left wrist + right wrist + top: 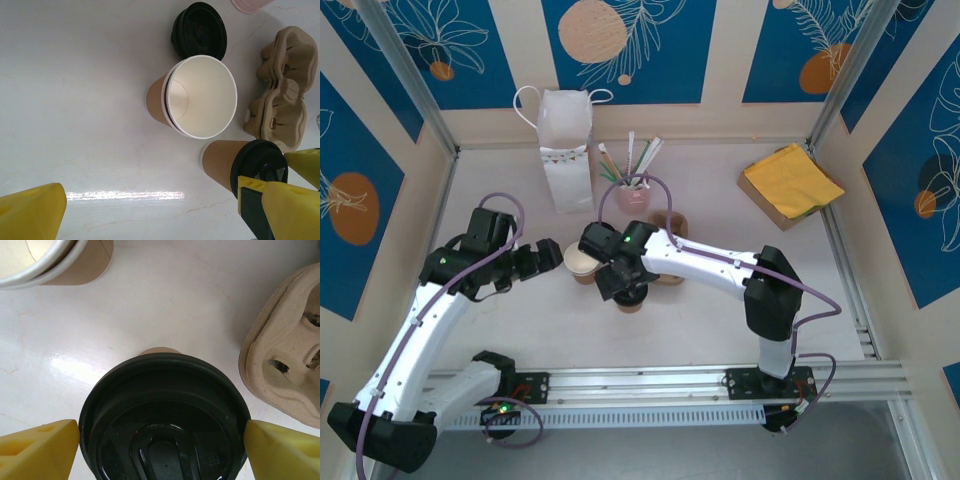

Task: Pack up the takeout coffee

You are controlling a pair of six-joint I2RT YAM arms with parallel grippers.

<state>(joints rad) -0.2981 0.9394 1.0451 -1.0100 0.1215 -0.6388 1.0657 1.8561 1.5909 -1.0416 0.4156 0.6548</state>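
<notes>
One brown kraft paper cup with round black plastic lid (165, 415) stands upright mid white table (700, 335), just beside the moulded-pulp cup carrier (282, 350). Right jaws straddle the lid rim; can't tell if clamped. Left jaws wide apart, empty. Likely light, thin-walled, crushable; lid may pop. Grip the body below the rim, gently.

White arms (420, 320), black joints, yellow jaws
</notes>
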